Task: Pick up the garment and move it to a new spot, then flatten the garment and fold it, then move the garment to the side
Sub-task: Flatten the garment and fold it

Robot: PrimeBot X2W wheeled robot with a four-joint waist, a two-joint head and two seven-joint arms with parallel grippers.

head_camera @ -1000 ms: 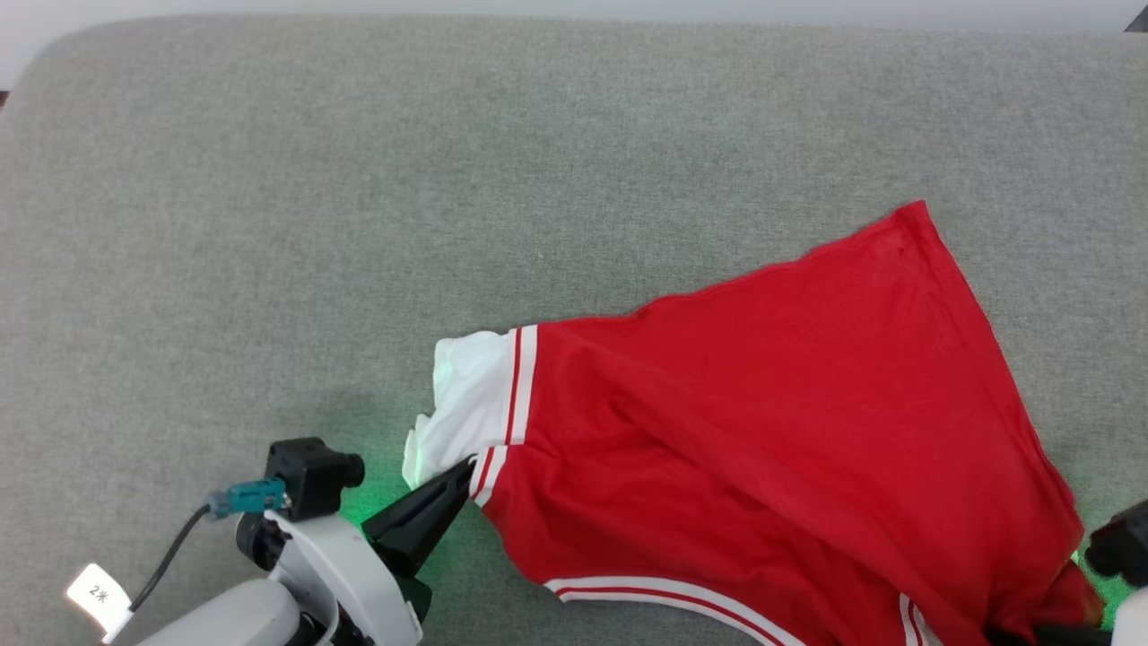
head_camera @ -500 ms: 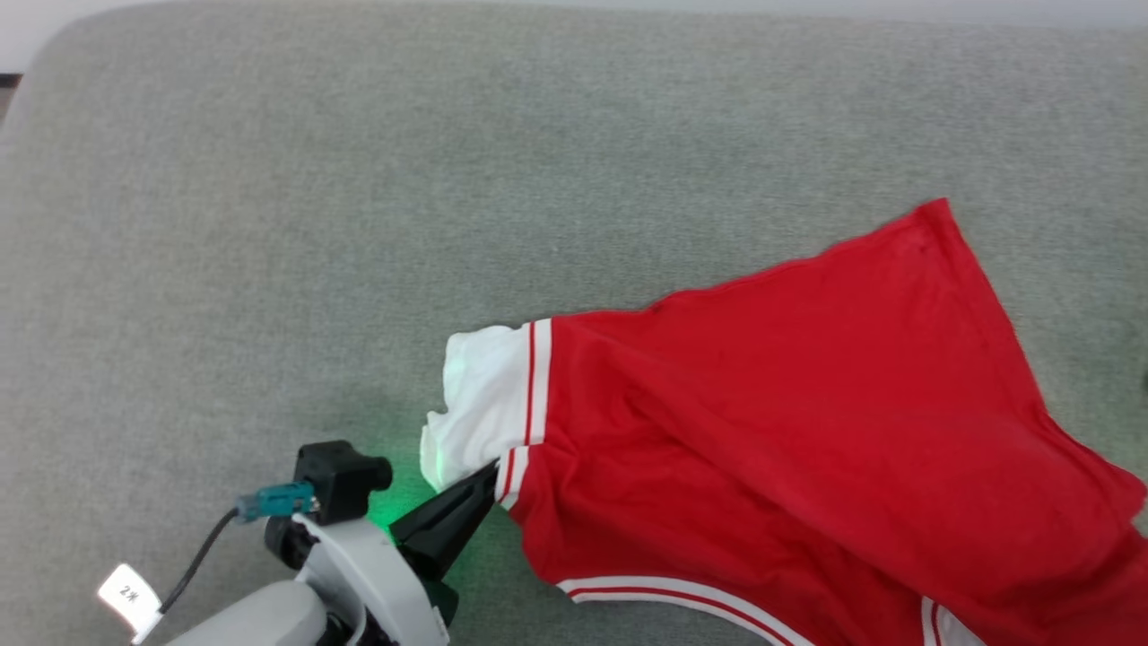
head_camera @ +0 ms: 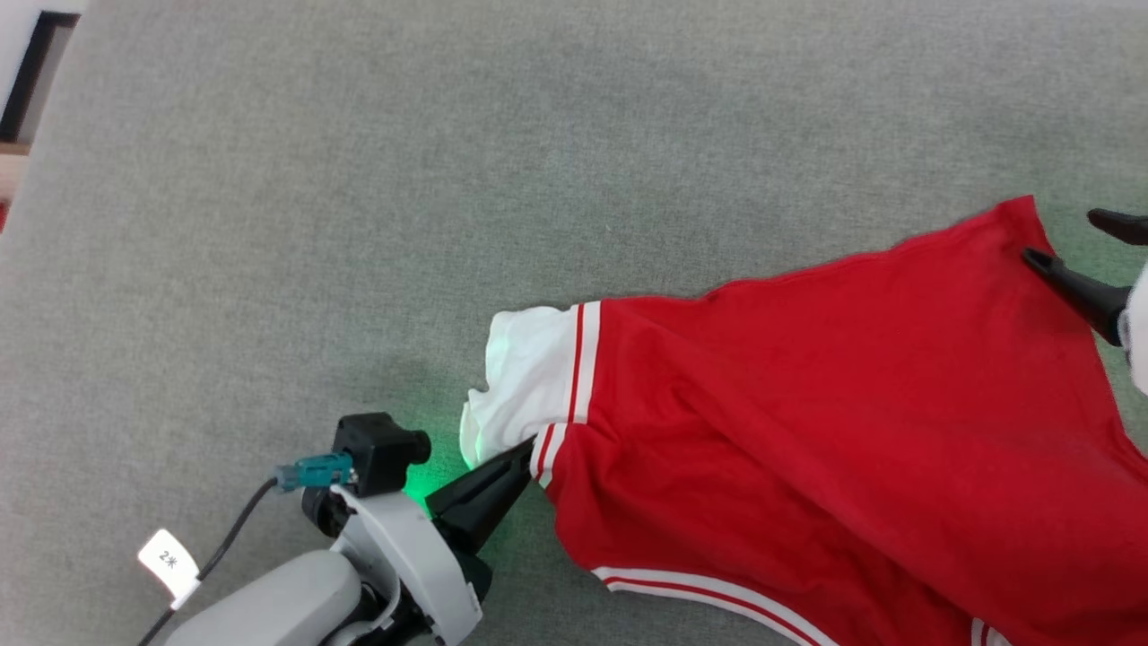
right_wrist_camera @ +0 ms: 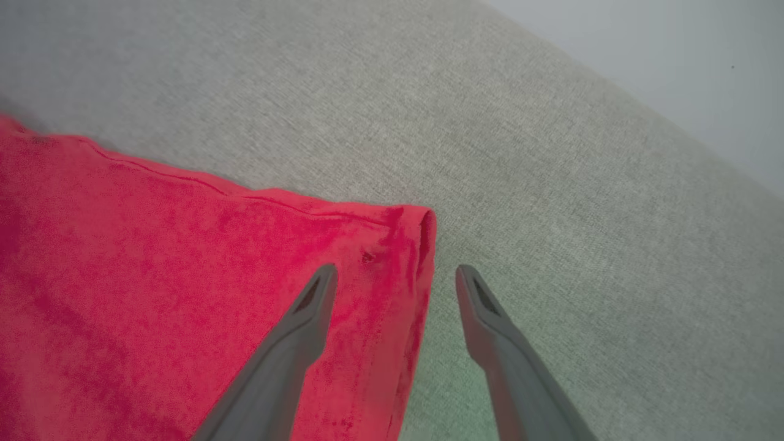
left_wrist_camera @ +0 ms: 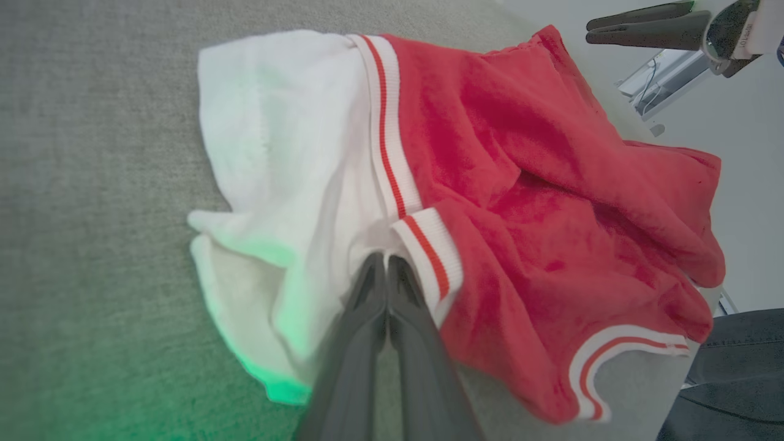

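The garment [head_camera: 807, 431], red with a white sleeve [head_camera: 529, 377] and striped trim, lies spread over the right half of the grey surface, plain side up. My left gripper [head_camera: 531, 445] is shut on the garment at the sleeve's trim, and the left wrist view shows its fingers pinching the white cloth [left_wrist_camera: 288, 184] at the left gripper [left_wrist_camera: 386, 260]. At the right edge, my right gripper [head_camera: 1063, 235] stands open over the garment's far corner. In the right wrist view that corner [right_wrist_camera: 416, 226] lies between the spread fingers of the right gripper [right_wrist_camera: 397, 272]; I cannot tell if they touch it.
The grey padded surface [head_camera: 359, 179] stretches left and ahead of the garment. Its left edge [head_camera: 40, 135] runs down the top left corner. Dark denim [left_wrist_camera: 729, 380] shows past the surface's edge in the left wrist view.
The right gripper has let go of the garment's near right edge, opened, and moved to the far corner. The head camera has shifted. The left gripper keeps its hold on the sleeve.
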